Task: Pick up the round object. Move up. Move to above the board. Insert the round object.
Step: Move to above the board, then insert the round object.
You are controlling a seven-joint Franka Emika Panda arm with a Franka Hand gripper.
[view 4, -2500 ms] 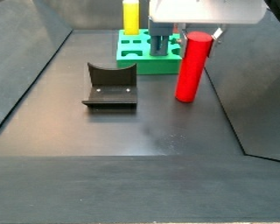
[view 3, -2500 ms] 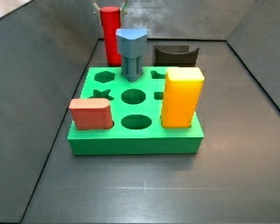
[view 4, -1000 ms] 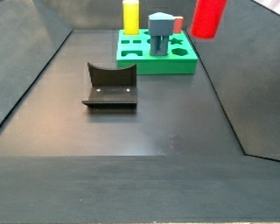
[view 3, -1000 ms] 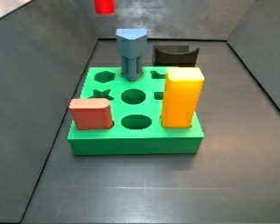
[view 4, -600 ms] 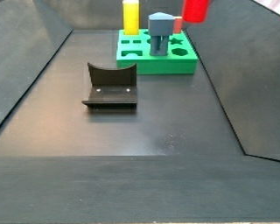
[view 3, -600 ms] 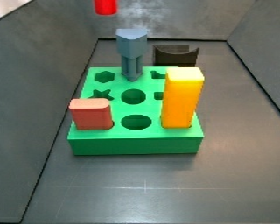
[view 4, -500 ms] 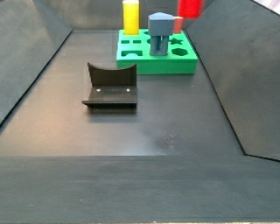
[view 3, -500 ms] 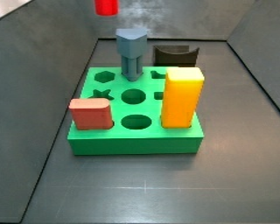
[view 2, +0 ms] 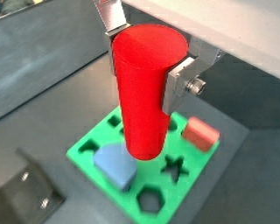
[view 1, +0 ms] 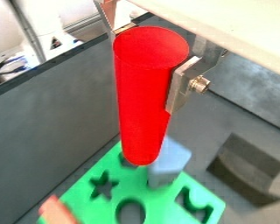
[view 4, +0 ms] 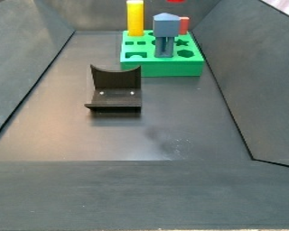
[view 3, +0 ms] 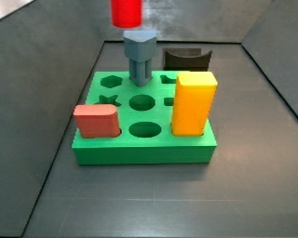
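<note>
My gripper [view 1: 149, 70] is shut on the round object [view 1: 145, 96], a tall smooth red cylinder peg, and its silver fingers [view 2: 181, 80] press both sides in both wrist views. The peg [view 2: 146, 92] hangs upright, high above the far part of the green board [view 2: 108, 140]. In a side view only the peg's lower end [view 3: 126, 11] shows, above the grey-blue pentagon peg [view 3: 139, 56], and the gripper is out of frame. The board [view 3: 145, 144] has open round, star and hexagon holes. In a side view the red peg [view 4: 180, 2] barely shows.
A yellow block [view 3: 194, 102], a reddish-brown rounded block [view 3: 97, 121] and the grey-blue peg [view 4: 169, 34] stand in the board [view 4: 183, 65]. The dark fixture [view 4: 113, 87] stands on the floor beside the board and also shows behind it [view 3: 185, 58]. Grey walls slope up on both sides.
The red peg was lifted off the floor beside the board, rose high, and has now moved sideways to hang over the board's far part near the grey-blue peg.
</note>
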